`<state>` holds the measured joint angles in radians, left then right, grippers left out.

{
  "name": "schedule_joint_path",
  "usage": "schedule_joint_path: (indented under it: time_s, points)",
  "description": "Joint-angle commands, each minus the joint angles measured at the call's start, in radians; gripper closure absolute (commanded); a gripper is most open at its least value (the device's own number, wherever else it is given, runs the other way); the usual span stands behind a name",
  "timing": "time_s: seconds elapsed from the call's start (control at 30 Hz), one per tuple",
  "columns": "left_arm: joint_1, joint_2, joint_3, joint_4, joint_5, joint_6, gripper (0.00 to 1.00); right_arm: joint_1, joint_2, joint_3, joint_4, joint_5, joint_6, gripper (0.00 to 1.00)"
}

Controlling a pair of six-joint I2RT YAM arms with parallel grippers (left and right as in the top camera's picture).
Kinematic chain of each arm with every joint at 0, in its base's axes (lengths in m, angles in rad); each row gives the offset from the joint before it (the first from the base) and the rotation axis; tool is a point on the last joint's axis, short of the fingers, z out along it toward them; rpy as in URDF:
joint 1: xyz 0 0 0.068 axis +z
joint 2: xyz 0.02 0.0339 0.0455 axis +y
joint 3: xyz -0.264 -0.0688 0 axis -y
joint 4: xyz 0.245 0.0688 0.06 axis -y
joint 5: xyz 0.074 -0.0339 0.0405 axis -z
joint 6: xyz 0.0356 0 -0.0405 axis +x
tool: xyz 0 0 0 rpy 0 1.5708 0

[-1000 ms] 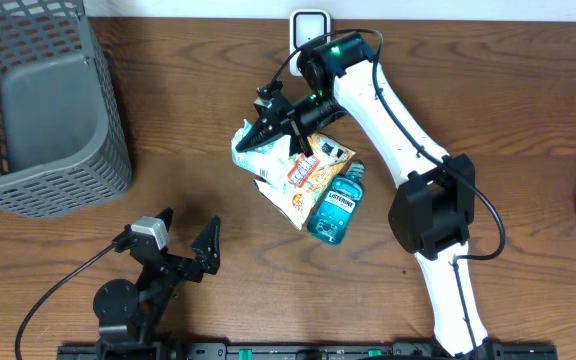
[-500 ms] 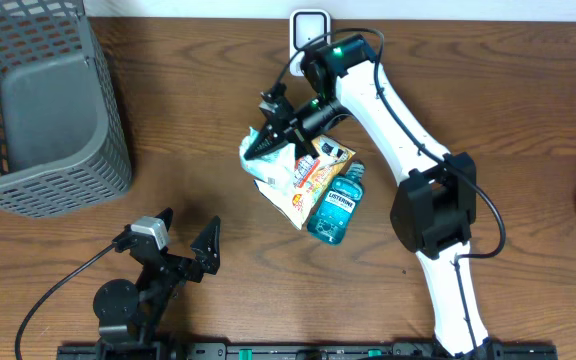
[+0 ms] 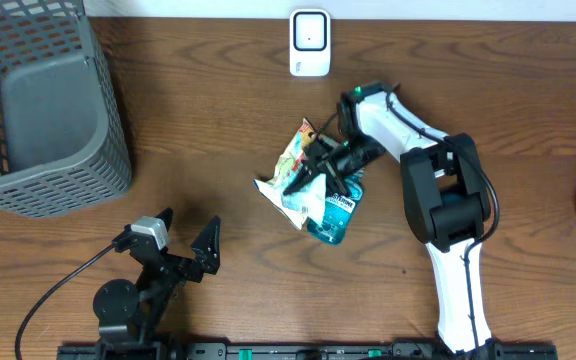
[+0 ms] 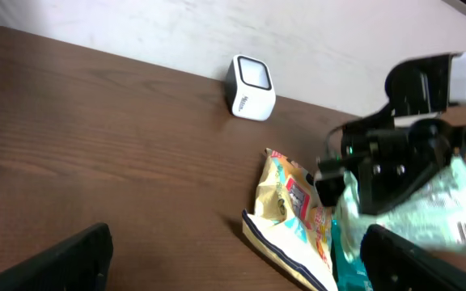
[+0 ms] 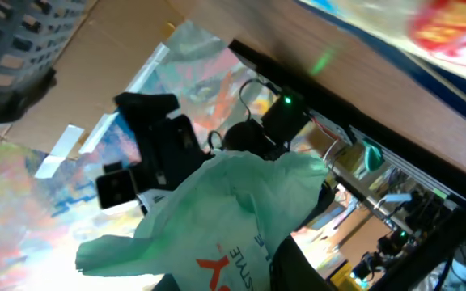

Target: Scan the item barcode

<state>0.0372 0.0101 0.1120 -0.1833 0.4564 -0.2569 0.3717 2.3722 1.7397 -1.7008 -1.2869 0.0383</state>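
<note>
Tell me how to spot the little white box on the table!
Look at the brown wooden table, then along its far edge, near the middle. The little white box stands there alone, away from the crinkly snack bags and the blue bottle. It is the only white, square thing, with a greyish window on its face.

The left gripper (image 3: 186, 238) rests at the near left, jaws spread wide. The right arm (image 3: 446, 200) folds back leftward at centre, the right gripper (image 3: 300, 182) clamped on a pale green packet (image 5: 225, 202).
</note>
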Motion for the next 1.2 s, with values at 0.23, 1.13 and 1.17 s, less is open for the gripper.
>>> schedule_joint_path:
  time_s: [0.23, 1.13, 1.17]
  points:
    - [-0.003, -0.006, 0.01, 0.0, -0.005, 0.013, 0.02, -0.03, -0.049, -0.055, -0.002, -0.058, -0.089, 0.99]
    - [-0.003, -0.006, 0.01, 0.0, -0.005, 0.013, 0.02, -0.07, -0.629, -0.055, 0.002, 0.328, -0.078, 0.98]
    - [-0.003, -0.006, 0.01, 0.0, -0.005, 0.013, 0.02, -0.07, -0.644, -0.055, 0.016, 0.35, -0.078, 0.98]
